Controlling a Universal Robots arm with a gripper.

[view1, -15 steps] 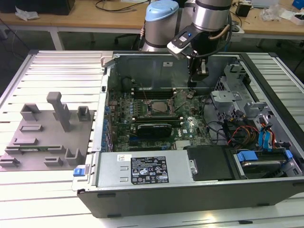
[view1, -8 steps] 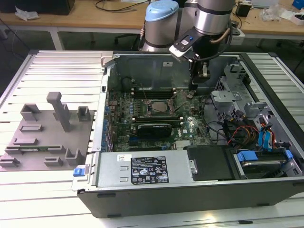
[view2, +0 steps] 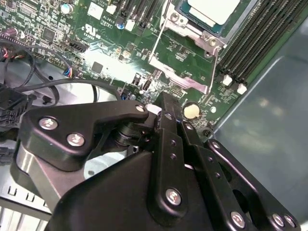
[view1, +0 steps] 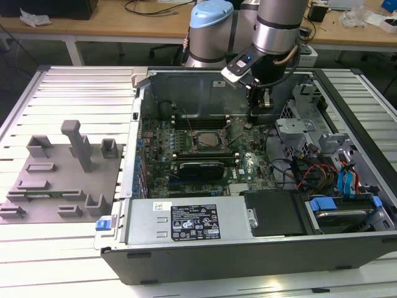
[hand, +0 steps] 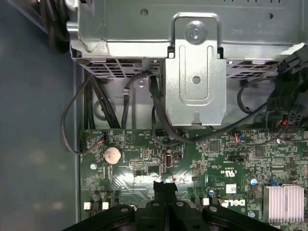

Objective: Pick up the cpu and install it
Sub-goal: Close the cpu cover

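Note:
The cpu (view1: 209, 140) is a small silvery-white square lying in the black socket at the middle of the motherboard inside the open computer case. In the second wrist view the cpu (view2: 214, 9) sits within the socket's metal frame. My gripper (view1: 263, 107) hangs over the board toward the exterior view's right of the socket, apart from the cpu. Its black fingers (view2: 166, 125) are closed against each other with nothing between them, and the gripper (hand: 163, 185) points down at bare green board near a round coin cell (hand: 112, 154).
A metal drive cage (hand: 195, 72) with black cables stands just beyond the gripper. Memory slots (view2: 250, 43) run beside the socket. A grey fixture plate with blocks (view1: 62, 174) lies on the exterior view's left of the case. The power supply (view1: 186, 220) fills the case's near side.

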